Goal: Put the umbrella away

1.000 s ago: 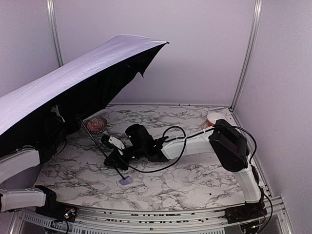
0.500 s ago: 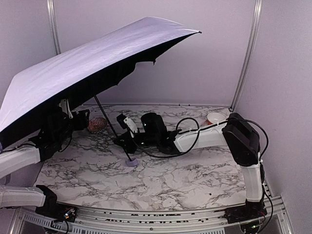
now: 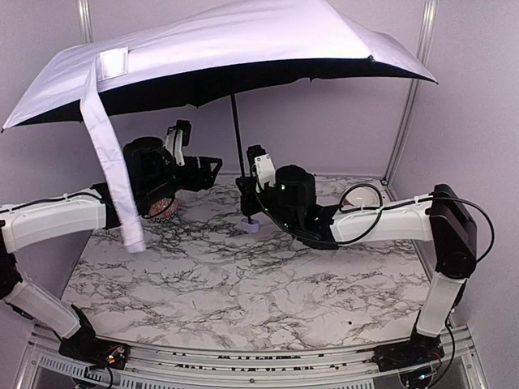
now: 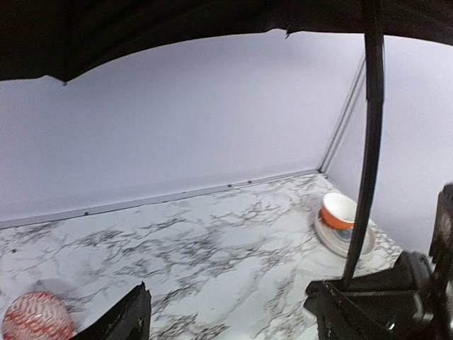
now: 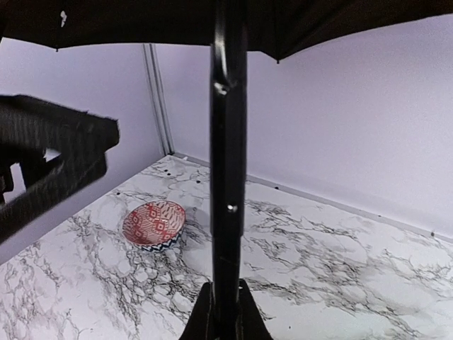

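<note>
The umbrella stands open and upright. Its pale lavender canopy (image 3: pixel 243 40) spans the top of the overhead view, black lining underneath. Its thin black shaft (image 3: pixel 236 138) runs down to the small lavender handle (image 3: pixel 250 226) just above the table. My right gripper (image 3: pixel 246 191) is shut on the lower shaft; in the right wrist view the shaft (image 5: pixel 228 142) rises from between the fingers (image 5: pixel 205 322). My left gripper (image 3: pixel 204 168) is open and empty, just left of the shaft. In the left wrist view the shaft (image 4: pixel 368 142) passes at the right.
A lavender closing strap (image 3: pixel 109 162) hangs from the canopy's left edge over my left arm. A red patterned bowl (image 5: pixel 153 224) sits at the back left. An orange bowl on a plate (image 4: pixel 338 212) sits at the back right. Walls stand close behind.
The umbrella has swung from leaning left to upright, its handle carried toward the back by my right gripper. My left gripper has come out from under the canopy and moved right, close to the shaft.
</note>
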You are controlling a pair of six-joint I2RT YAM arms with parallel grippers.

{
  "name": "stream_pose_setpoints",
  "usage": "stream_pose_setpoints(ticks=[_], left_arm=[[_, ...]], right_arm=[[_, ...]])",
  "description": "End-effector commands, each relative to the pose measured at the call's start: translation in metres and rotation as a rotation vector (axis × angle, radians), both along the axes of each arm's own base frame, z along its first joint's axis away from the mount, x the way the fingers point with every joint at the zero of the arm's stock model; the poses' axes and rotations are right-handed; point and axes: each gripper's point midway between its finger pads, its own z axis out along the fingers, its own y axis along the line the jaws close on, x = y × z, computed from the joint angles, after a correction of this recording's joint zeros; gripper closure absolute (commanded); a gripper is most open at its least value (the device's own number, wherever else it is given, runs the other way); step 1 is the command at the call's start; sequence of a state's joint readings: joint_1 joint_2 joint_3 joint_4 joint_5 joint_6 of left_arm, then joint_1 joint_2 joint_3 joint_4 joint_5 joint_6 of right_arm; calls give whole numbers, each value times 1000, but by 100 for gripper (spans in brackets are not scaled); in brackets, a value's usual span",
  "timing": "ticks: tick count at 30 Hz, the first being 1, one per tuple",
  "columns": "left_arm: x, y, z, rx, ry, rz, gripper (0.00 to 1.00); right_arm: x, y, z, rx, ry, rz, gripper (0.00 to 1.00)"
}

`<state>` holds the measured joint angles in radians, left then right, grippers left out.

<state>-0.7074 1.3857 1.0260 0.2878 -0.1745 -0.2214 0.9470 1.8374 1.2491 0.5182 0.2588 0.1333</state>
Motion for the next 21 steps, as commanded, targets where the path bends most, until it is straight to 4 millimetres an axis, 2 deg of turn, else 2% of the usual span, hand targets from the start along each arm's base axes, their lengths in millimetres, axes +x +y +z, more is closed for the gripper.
stream_pose_setpoints(ticks=[1,5,12,14,17,21], left_arm=[[4,-52,36,-193,30,-193,18],[-2,-84,55,-267,-18,-334,18],[-4,-109,59,-305,-68,-374,20],[-1,-111,56,-316,-58,-361,30],[3,-111,52,-324,-47,-339,52],[4,-115,50,-325,-48,-342,70]], right_arm=[[1,-33,27,14,-63,-178,100],[-6,-41,26,-19,-67,-208,100],[-15,-44,25,-36,-70,-203,100],[-16,-45,27,-34,-73,-203,100],[-18,-45,26,-30,-74,-200,100],[-20,-42,24,-39,-77,-188,100]])
